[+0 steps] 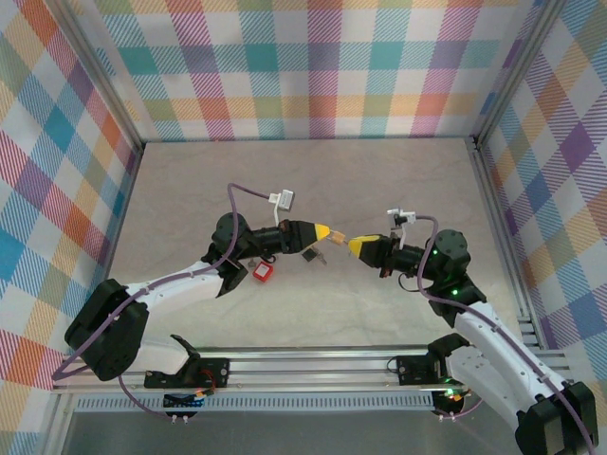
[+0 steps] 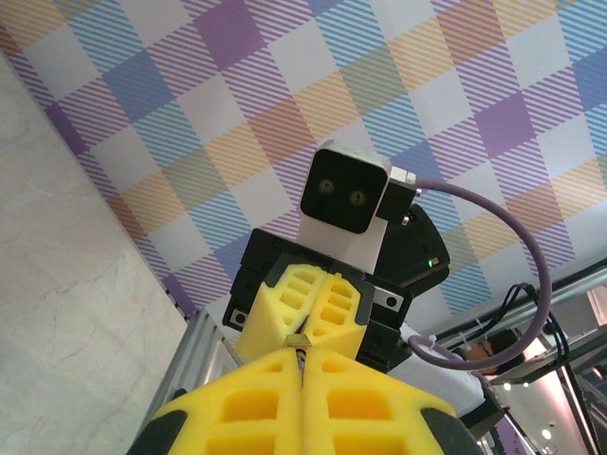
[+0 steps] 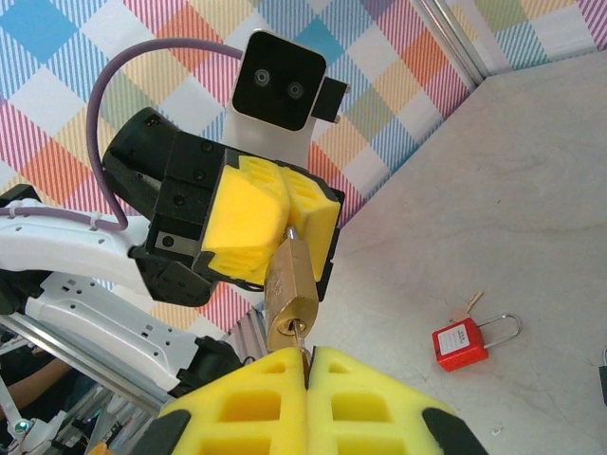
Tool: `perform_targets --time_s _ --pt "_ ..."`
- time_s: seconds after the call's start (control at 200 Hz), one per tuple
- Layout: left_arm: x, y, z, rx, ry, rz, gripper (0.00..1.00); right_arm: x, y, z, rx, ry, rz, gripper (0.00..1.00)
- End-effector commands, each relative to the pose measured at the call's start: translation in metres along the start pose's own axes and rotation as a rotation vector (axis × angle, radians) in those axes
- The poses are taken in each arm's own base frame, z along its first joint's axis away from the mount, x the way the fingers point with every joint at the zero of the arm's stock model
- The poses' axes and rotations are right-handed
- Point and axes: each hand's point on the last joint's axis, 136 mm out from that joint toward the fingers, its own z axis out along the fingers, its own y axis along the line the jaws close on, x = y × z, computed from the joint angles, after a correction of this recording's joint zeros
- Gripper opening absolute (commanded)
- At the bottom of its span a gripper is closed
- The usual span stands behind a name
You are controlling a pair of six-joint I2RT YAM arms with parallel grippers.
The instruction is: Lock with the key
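Left gripper [image 1: 329,232] pinches the shackle of a brass padlock [image 3: 290,296] at frame centre. Right gripper [image 1: 351,245] is closed on a key [image 3: 302,331] entering the padlock's base. A red padlock [image 1: 263,273] lies on the table [image 1: 379,180], lower left of centre.

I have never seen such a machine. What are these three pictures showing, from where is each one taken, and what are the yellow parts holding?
Two robot arms stand at the near table edge. The overhead picture looks down on both. The other two come from a camera on each wrist, each looking along its own yellow foam jaws at the opposite arm.

The left gripper holds a brass padlock by its top. The right gripper pinches a small metal key that sits in the padlock's bottom.

On the beige table lies a red padlock with a silver shackle, and a small dark object that I cannot identify.
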Motion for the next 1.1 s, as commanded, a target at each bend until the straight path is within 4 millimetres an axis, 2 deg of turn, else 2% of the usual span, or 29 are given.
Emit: perform_targets --time_s 0.0,0.32,0.545,0.645,0.87,1.095 --pt "-0.028 -0.006 -0.007 0.012 -0.135 0.046 0.0 0.004 0.011 -0.004 -0.039 0.009 -0.022 0.0" --pt "-0.032 -0.001 -0.009 0.005 -0.146 0.037 0.0 0.008 0.009 -0.009 -0.011 0.01 -0.017 0.0" --pt "-0.034 0.012 -0.014 -0.032 -0.15 0.027 0.0 0.005 0.011 -0.019 0.056 0.002 -0.046 0.0" --pt "-0.031 0.022 -0.013 -0.077 -0.131 0.032 0.0 0.001 0.009 -0.023 0.101 -0.02 -0.057 0.0" --pt "-0.021 0.049 -0.011 -0.298 -0.029 0.126 0.0 -0.017 -0.012 -0.041 0.32 -0.087 -0.068 0.0" --pt "-0.01 0.081 0.002 -0.439 0.055 0.151 0.0 -0.034 -0.032 -0.063 0.519 -0.165 -0.055 0.0"
